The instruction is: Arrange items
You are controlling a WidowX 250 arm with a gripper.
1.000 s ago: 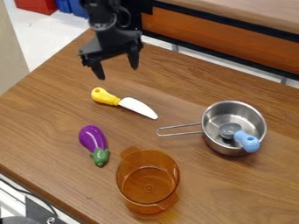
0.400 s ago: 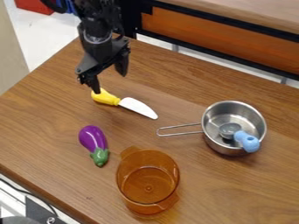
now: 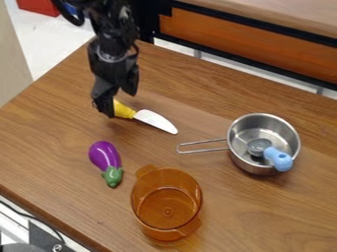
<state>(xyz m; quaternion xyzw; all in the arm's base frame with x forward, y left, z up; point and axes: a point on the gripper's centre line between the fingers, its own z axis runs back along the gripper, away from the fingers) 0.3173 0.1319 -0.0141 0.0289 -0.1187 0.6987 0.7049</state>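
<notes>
My gripper (image 3: pixel 120 104) hangs low at the upper left of the camera view, open, with one finger in front of the handle end of the knife (image 3: pixel 154 121) and the other behind it. The knife has a yellow handle and a white blade pointing to the lower right, and it lies on the table. Below it is a purple eggplant (image 3: pixel 105 155) with a green stem end. A clear orange pot (image 3: pixel 166 204) stands at the lower middle. At the right, a metal saucepan (image 3: pixel 264 126) holds a utensil with a light blue handle (image 3: pixel 279 159).
The wooden table (image 3: pixel 217 103) has its left edge running diagonally down to the bottom. The saucepan's wire handle (image 3: pixel 203 146) points left, toward the knife blade. Behind the table's back edge stands a unit with an orange-brown panel (image 3: pixel 250 44).
The gripper has come down toward the viewer and turned, from behind the knife to its yellow handle, now partly covering it. The knife, eggplant, pot and saucepan have stayed put.
</notes>
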